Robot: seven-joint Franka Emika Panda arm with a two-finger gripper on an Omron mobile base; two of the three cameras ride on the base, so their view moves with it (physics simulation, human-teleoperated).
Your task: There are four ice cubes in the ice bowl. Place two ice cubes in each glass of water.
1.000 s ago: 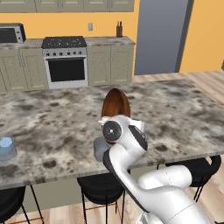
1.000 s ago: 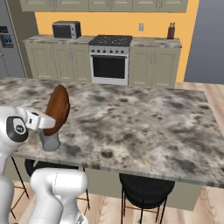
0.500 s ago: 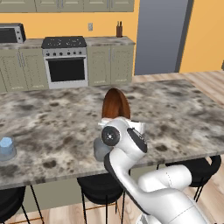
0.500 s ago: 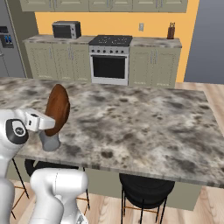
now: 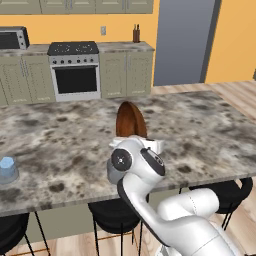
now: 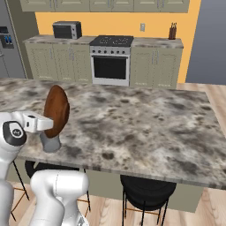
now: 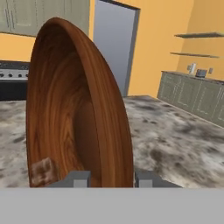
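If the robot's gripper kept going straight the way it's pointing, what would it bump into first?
The gripper is already shut on the rim of the tipped-up ice bowl, so the bowl comes first. Beyond it lies the counter, though depth is hard to judge.

The ice bowl [image 6: 56, 111] stands on edge above one glass of water [image 6: 50, 142].

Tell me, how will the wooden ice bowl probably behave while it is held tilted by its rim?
The ice bowl looks stiff, so it should not flex. Its glossy wood may slip in the tool, which pinches only the rim. Standing almost on edge above a glass of water, it would likely swing or drop if the grip loosens.
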